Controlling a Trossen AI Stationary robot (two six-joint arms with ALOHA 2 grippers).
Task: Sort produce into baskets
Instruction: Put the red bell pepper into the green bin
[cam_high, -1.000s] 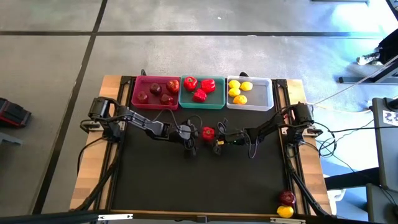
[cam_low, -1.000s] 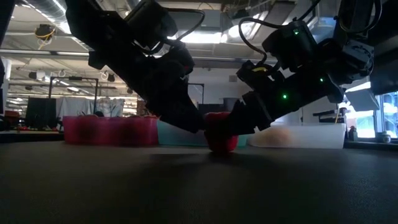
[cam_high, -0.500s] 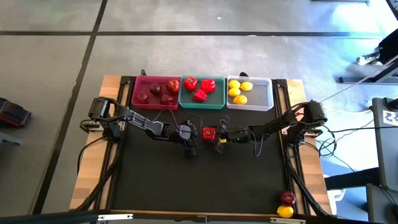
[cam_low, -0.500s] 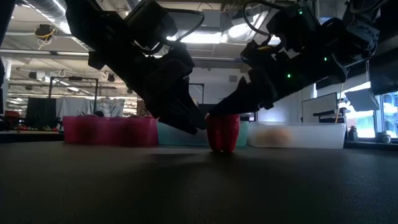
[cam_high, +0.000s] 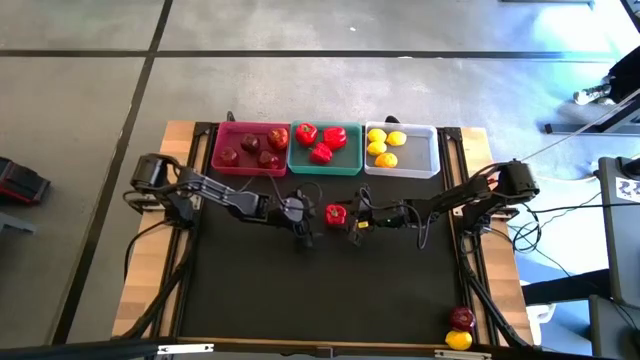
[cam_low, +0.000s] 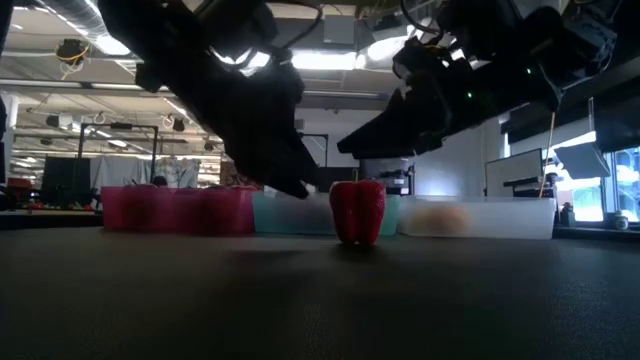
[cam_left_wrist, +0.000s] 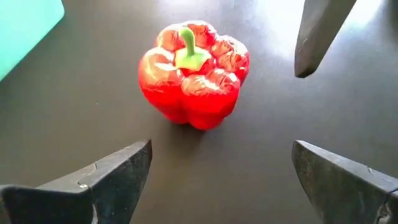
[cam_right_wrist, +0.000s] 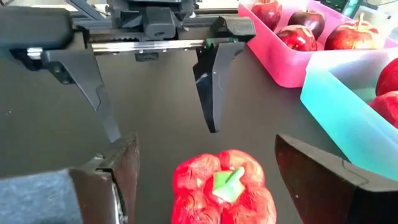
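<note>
A bright red bell pepper with a green stem stands upright on the black mat at the table's middle, also seen in the low view. My left gripper is open just to its left, fingers spread before the pepper without touching it. My right gripper is open just to its right and hangs above the pepper. At the far edge stand the pink basket with apples, the teal basket with peppers and the white basket with lemons.
A dark red apple and a yellow lemon lie at the near right corner of the table. The mat in front of the pepper is bare. Cables run along both wooden side rails.
My right gripper has gone up off the pepper and now hangs clear above it. The pepper stays where it was on the mat, standing upright, with no finger against it.
</note>
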